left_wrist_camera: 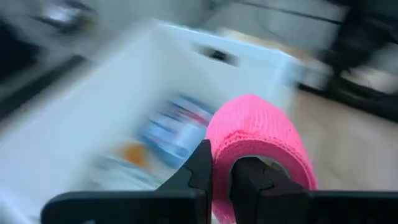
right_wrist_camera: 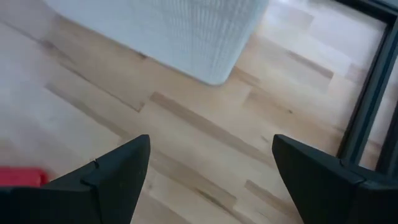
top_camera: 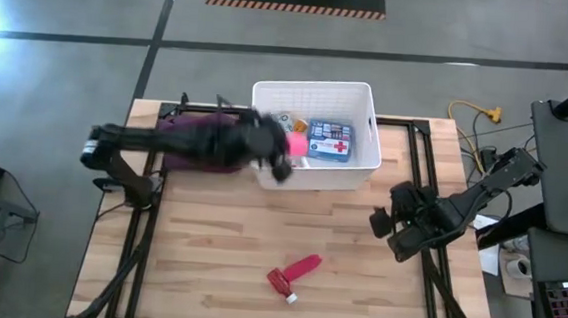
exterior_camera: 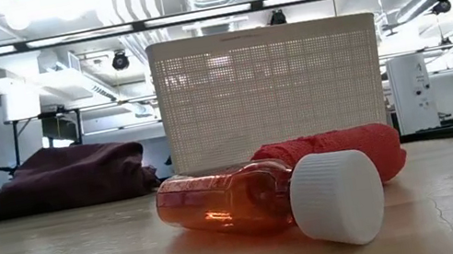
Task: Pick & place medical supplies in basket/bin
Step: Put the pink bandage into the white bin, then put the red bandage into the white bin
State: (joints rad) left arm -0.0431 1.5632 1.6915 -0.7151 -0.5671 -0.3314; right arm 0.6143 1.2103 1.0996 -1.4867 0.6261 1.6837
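A pink fabric tape roll [left_wrist_camera: 261,149] is clamped in the left gripper [top_camera: 279,159], above the white ribbed plastic tub [top_camera: 363,170], where a blue box [top_camera: 329,142] lies; the red tube [top_camera: 294,272] remains outside. The right gripper [right_wrist_camera: 211,171] waits spread and empty.

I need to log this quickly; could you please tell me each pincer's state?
Left pincer: closed on the pink roll, above the bin.
Right pincer: open, holding nothing.
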